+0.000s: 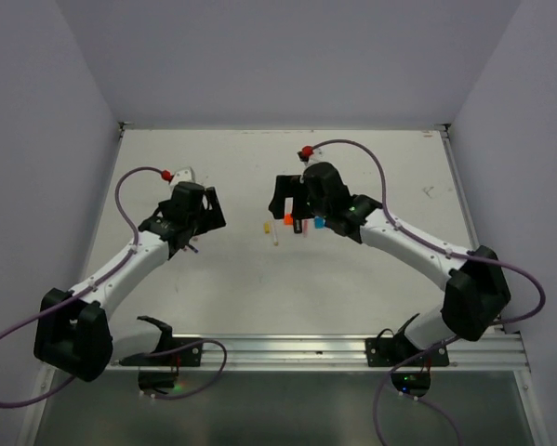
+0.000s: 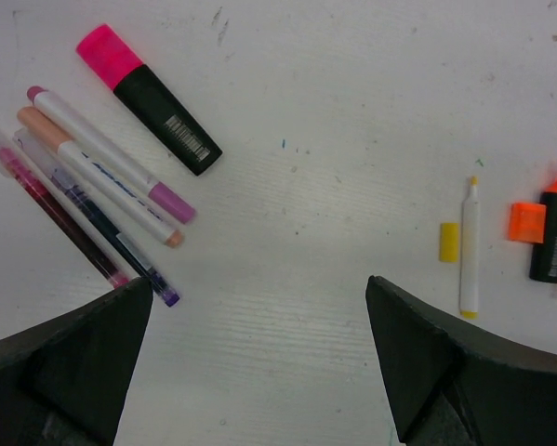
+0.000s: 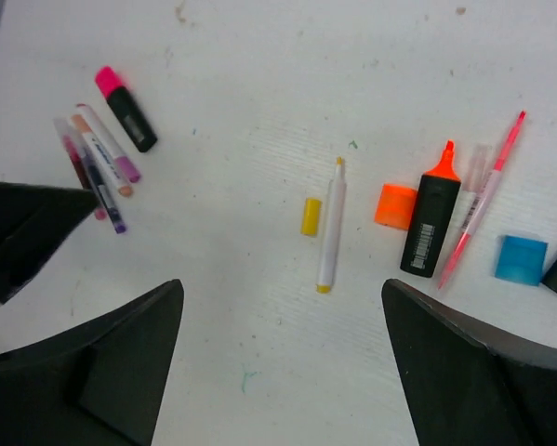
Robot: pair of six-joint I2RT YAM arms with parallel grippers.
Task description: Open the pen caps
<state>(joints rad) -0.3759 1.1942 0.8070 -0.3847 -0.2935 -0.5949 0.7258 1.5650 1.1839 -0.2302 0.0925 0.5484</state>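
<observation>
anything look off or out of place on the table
Nothing spilled or damaged. The yellow cap, orange cap and blue cap lie loose on the table; the pink highlighter is capped.

Beneath the right gripper (image 3: 283, 290) the table (image 3: 259, 372) lies bare; just ahead, the white pen (image 3: 330, 228) and yellow cap (image 3: 311, 216) (side by side, apart) obstruct, with the orange cap (image 3: 395, 205) ahead-right.

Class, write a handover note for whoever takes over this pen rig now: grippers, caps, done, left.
Left gripper and right gripper: open, empty.
Done: small yellow plastic cap, orange plastic cap and blue plastic cap lie loose beside uncapped pens.
Left: bright pink plastic cap on the stubby black highlighter, and the four thin pens beside it, apparently capped.
</observation>
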